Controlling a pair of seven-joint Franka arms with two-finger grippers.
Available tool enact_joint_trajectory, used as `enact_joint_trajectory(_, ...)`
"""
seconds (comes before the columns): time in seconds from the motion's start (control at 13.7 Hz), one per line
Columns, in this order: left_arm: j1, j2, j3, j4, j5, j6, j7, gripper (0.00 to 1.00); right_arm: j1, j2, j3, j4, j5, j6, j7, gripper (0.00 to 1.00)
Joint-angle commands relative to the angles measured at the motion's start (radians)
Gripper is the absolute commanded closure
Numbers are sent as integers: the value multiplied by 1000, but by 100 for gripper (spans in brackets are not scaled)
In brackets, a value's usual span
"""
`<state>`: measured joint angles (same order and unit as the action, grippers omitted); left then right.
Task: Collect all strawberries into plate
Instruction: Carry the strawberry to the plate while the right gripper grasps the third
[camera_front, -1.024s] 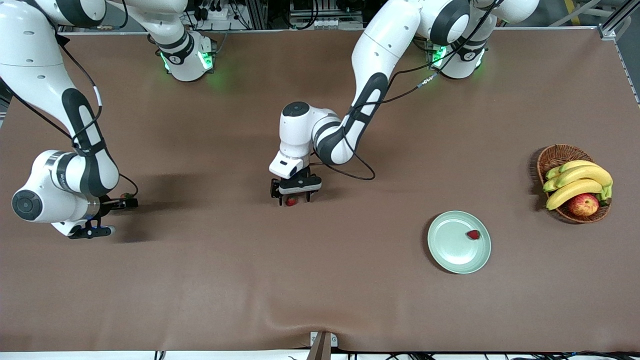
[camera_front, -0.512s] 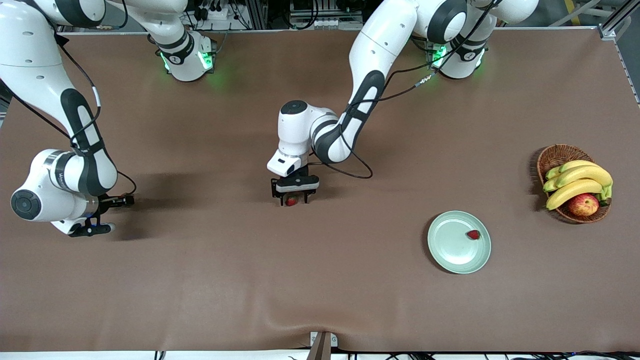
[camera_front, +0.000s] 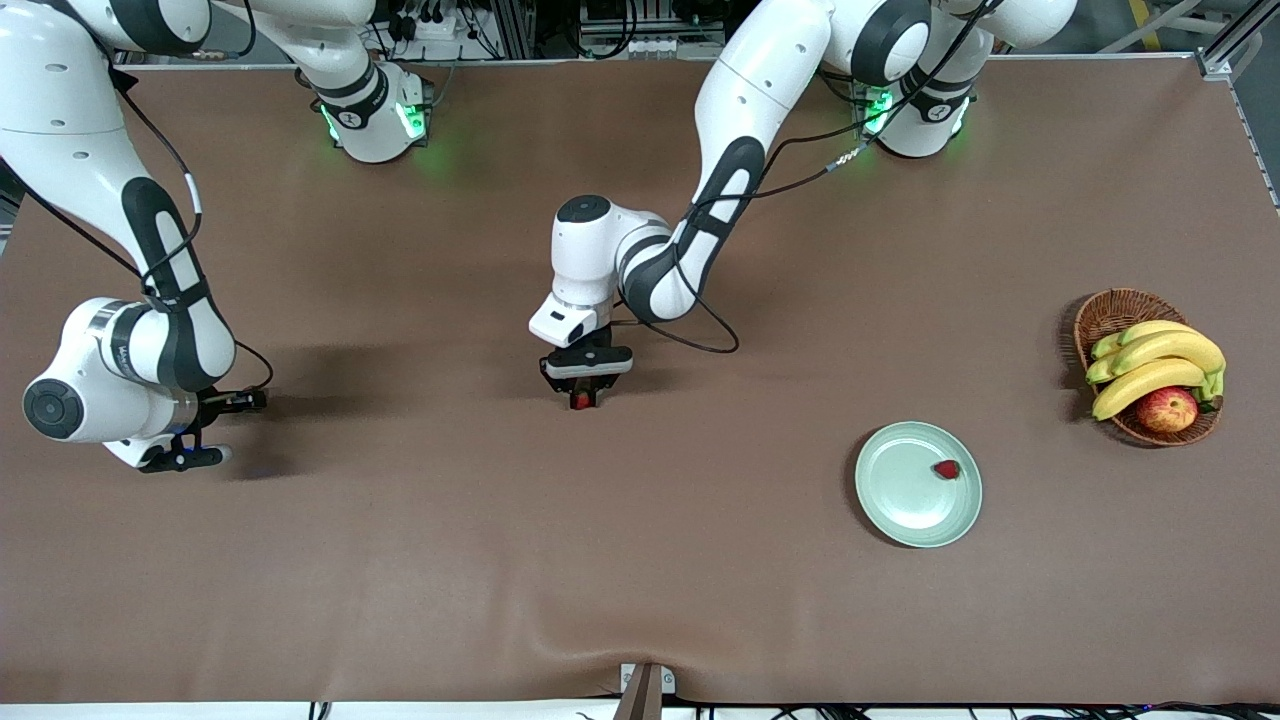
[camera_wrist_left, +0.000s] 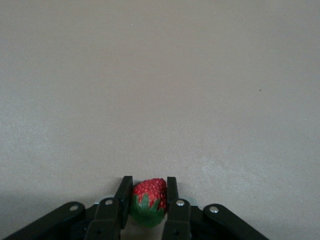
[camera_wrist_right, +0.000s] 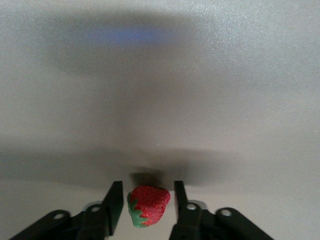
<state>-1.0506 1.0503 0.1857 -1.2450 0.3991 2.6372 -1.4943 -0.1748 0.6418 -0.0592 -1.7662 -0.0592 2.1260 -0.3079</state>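
Note:
The left gripper is low over the middle of the table, shut on a strawberry; in the left wrist view both fingers press the red berry with its green cap. The right gripper is low at the right arm's end of the table. Its fingers stand open around a second strawberry with a small gap on each side; that berry is hidden in the front view. The mint-green plate lies toward the left arm's end and holds a third strawberry near its rim.
A brown wicker basket with bananas and a red-yellow apple stands at the left arm's end, farther from the front camera than the plate. Brown cloth covers the table.
The left gripper's fingers have closed from wide apart onto the strawberry at the table's middle. The right gripper has partly closed around its strawberry.

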Motion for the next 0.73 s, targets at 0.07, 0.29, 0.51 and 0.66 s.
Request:
enact_joint_trajectory(0.07, 41, -53, 18, 18, -87, -72, -17, 98, -19, -8, 13, -12, -21, 2, -14, 66)
enact_joint_trajectory(0.29, 122, -145, 11, -4, -161, -213, -1, 98, -17, -10, 13, -10, -21, -1, -14, 77)
enact_joint_trajectory(0.51, 205, -194, 8, -5, -236, -285, -1, 98, -12, -14, 13, 1, -19, -1, -11, 84)
enact_joint_trajectory(0.66, 266, -223, 8, -5, -301, -359, 0, 98, -9, -19, 13, 10, -19, -9, -11, 87)
